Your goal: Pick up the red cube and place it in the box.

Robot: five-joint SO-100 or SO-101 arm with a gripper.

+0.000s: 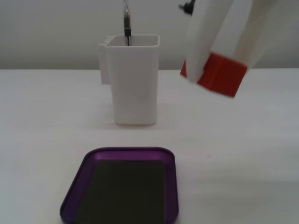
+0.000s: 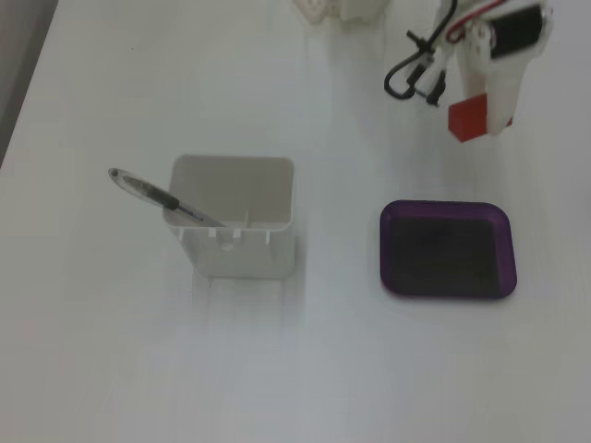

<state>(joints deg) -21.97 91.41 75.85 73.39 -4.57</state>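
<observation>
The red cube (image 1: 219,73) is held between the white fingers of my gripper (image 1: 212,70), lifted off the table at the upper right of a fixed view. It also shows in the other fixed view (image 2: 468,117), held by the gripper (image 2: 482,118) above and beyond the tray's far edge. The box, a shallow purple tray with a dark floor (image 1: 172,186), lies empty at the bottom centre of a fixed view and at the right in the other fixed view (image 2: 448,290). The cube is up and to the right of the tray, apart from it.
A tall white plastic container (image 1: 134,79) with a pen (image 1: 126,23) stands behind the tray; in the other fixed view the container (image 2: 238,249) stands left of the tray, its pen (image 2: 157,196) leaning out. Black cables (image 2: 411,78) hang by the arm.
</observation>
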